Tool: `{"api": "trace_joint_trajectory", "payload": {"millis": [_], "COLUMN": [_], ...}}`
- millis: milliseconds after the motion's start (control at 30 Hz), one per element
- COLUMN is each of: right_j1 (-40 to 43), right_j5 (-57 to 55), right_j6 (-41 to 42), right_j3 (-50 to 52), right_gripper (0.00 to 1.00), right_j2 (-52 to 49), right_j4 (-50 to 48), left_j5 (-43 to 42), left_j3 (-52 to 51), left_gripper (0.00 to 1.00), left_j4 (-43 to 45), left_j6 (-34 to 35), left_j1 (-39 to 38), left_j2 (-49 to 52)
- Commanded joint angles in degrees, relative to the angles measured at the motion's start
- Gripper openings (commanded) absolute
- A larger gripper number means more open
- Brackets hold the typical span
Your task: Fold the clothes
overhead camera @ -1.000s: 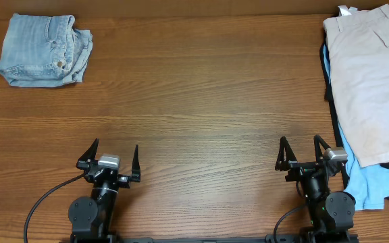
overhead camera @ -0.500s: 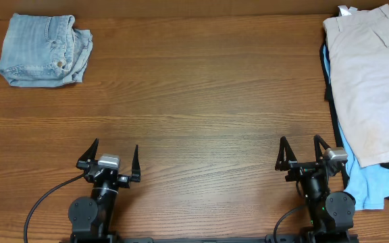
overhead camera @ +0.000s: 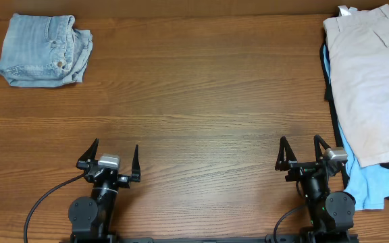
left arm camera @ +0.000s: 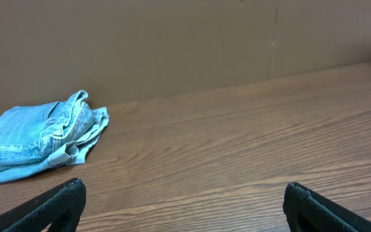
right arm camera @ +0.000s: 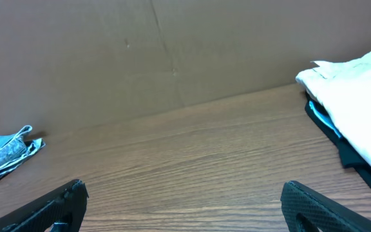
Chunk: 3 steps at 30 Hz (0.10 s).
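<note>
One pair of jeans point(overhead camera: 42, 50) is lying at the far left corner of the table point(overhead camera: 194, 101). Its faded light-blue denim is sitting folded into a compact bundle, showing waistband and seams on top. The left gripper point(overhead camera: 115, 146) and right gripper point(overhead camera: 300, 142) are resting near the front edge, jaws spread wide, holding nothing. Beige trousers point(overhead camera: 370, 81) are covering a blue garment point(overhead camera: 367, 183) at far right.

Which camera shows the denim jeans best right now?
Overhead: the jeans show whole from above, folded, in the far left corner. The left wrist view sees them low and side-on, cut off at its left edge. The right wrist view catches only a small sliver.
</note>
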<state>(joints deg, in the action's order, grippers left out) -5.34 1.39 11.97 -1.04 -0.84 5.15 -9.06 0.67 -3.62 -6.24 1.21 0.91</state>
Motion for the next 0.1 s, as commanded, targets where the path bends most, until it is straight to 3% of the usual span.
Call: {"api": "trace_joint_trajectory", "payload": {"millis": [0,67], "right_j1": [-0.3,-0.3], "right_j5": [-0.5,-0.5], "right_j6": [0.0,0.0], "right_j3": [0.6,0.6], "right_gripper": [1.0,1.0], "right_j2": [0.7,0.7], "right_j4": [-0.3,-0.3], "left_j5": [-0.7,-0.6], "left_j3": [-0.4,-0.4], "left_gripper": [1.0,1.0], "left_j4": [0.1,0.1], "left_j6": [-0.9,-0.9], "left_j1": [0.1,0.1], "left_j2": [-0.7,-0.7]}}
